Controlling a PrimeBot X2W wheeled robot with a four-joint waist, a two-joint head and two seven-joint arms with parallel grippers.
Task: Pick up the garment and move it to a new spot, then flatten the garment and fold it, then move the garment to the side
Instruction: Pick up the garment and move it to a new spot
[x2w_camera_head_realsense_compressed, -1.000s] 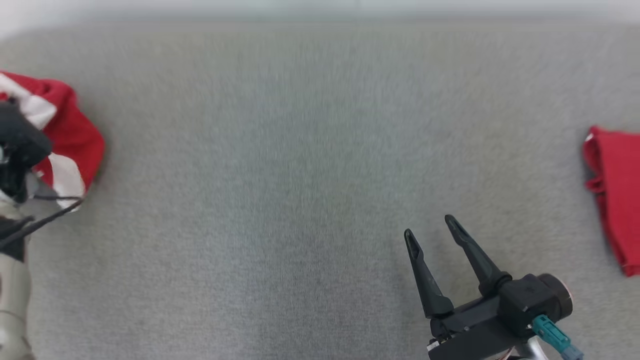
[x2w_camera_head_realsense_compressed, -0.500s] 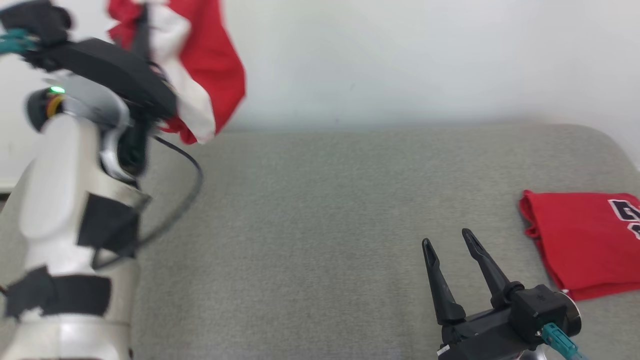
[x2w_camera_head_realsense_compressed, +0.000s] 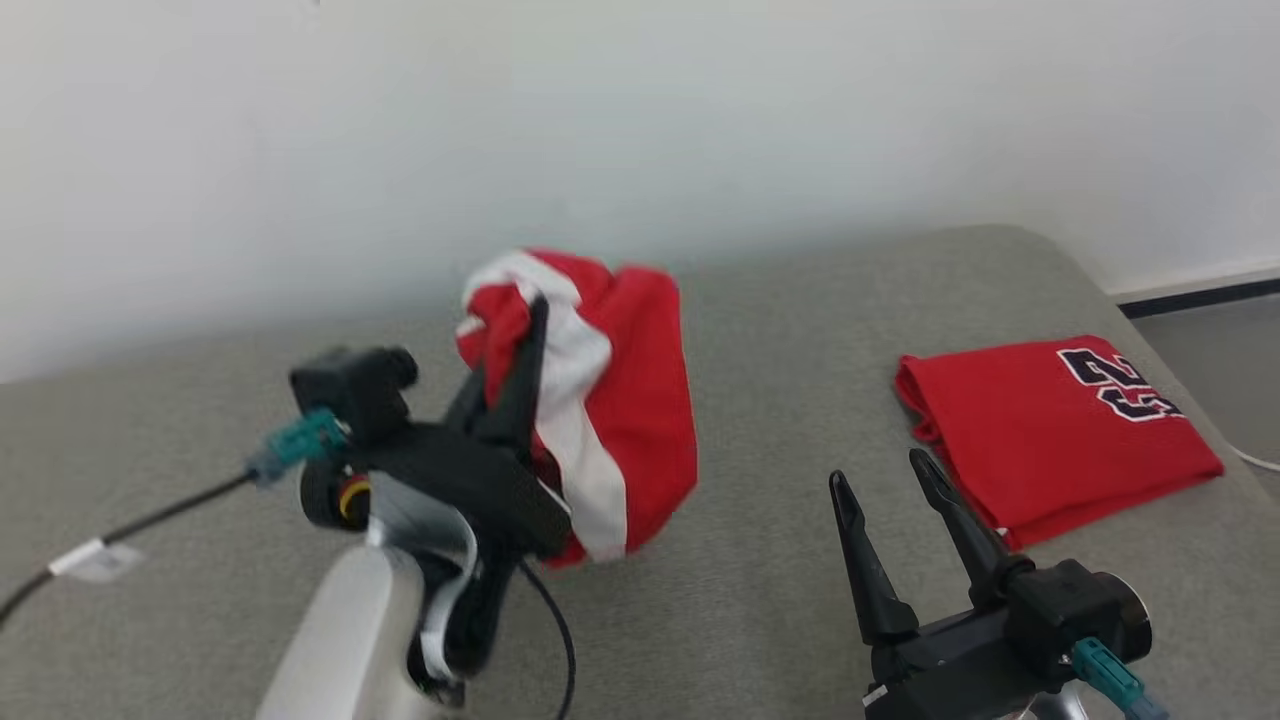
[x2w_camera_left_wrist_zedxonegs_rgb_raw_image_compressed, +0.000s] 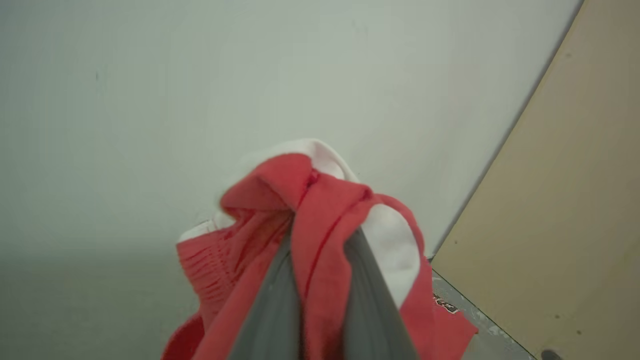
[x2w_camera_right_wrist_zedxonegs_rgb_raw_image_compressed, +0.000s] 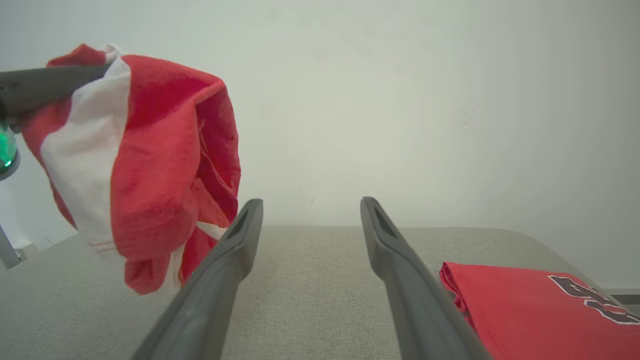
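Grey fabric surface (x2w_camera_head_realsense_compressed: 780, 330), white wall (x2w_camera_head_realsense_compressed: 600, 120) behind, L fingers (x2w_camera_head_realsense_compressed: 525, 370) pinching garment (x2w_camera_head_realsense_compressed: 640, 400) (bunched), R fingers (x2w_camera_head_realsense_compressed: 862, 565) spread

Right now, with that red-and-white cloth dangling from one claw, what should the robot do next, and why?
Probably lower the garment onto the grey surface: it hangs bunched from the shut left gripper, and the right gripper is open, free to help spread it.

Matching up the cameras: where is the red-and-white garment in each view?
Head view: garment centre-left, hanging from left gripper.
Left wrist view: bottom centre, bunched around the fingers.
Right wrist view: upper left, hanging.
Shared landmark: folded red shirt, right in head and right wrist views.
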